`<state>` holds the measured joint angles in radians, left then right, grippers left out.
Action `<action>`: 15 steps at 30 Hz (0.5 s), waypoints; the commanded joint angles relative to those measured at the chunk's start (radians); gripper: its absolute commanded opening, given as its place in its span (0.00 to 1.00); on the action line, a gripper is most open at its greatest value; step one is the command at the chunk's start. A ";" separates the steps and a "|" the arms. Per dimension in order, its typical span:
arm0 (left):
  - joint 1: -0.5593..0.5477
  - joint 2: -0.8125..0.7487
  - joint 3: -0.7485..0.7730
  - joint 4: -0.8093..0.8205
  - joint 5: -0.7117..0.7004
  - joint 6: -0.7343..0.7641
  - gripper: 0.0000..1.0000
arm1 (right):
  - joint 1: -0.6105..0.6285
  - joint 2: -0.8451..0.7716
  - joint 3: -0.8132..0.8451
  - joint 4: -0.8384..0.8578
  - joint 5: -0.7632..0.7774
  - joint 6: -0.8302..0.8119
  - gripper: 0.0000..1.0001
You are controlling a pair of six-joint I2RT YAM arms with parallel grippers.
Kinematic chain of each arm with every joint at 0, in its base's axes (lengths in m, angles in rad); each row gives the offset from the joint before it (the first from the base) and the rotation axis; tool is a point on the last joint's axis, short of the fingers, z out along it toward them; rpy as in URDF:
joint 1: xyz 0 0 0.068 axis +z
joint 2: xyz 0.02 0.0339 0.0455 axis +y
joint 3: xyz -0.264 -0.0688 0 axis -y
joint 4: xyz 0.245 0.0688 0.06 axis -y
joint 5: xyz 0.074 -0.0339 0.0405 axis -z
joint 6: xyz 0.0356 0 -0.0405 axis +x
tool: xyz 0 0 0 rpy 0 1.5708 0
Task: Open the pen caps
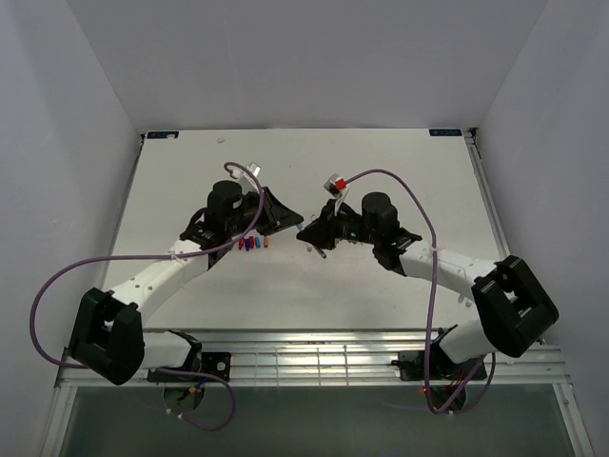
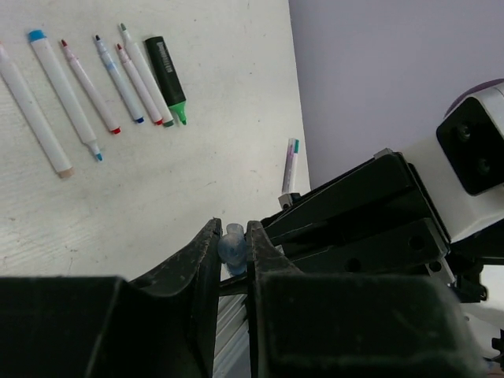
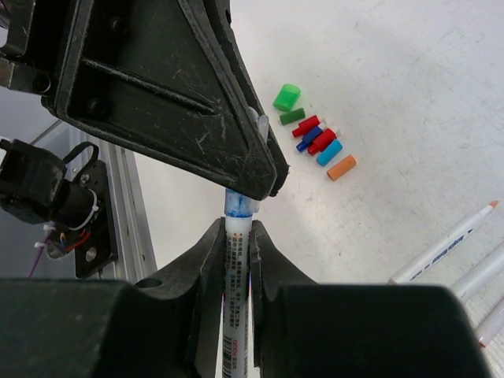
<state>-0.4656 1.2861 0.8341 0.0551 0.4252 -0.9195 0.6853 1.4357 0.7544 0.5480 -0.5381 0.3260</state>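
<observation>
White is the table (image 1: 381, 157) that we see in the top view. Over its middle the left gripper (image 1: 291, 221) and the right gripper (image 1: 312, 233) meet tip to tip; from above we cannot tell how their jaws stand. The loose caps (image 1: 255, 244) lie in a short coloured row just beside the left gripper, on its near-left side.

In the left wrist view the left gripper keeps its jaws narrow, and the blue cap (image 2: 232, 242) is pinched between its two fingertips. The right gripper reaches it from the right. Well beyond the left gripper, to the left, lies a row of pens (image 2: 87, 94) with uncovered tips, and at the end of this row the black marker (image 2: 164, 71) with a green tip.

In the right wrist view the right gripper has narrow jaws clamped on the white barrel of the held pen (image 3: 236, 276). The blue cap sits on the barrel's end, just above these jaws, inside the tip of the left gripper. To the right of the left gripper the loose caps lie close together: green, red, blue, orange.
</observation>
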 commanded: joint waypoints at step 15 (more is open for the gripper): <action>0.097 -0.005 0.224 -0.273 -0.537 -0.094 0.00 | 0.364 0.092 0.169 -0.715 1.127 -0.222 0.08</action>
<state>-0.4507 1.3102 0.9558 -0.2844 0.2131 -1.0073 1.0561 1.5131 0.9840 0.1665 0.3950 0.1425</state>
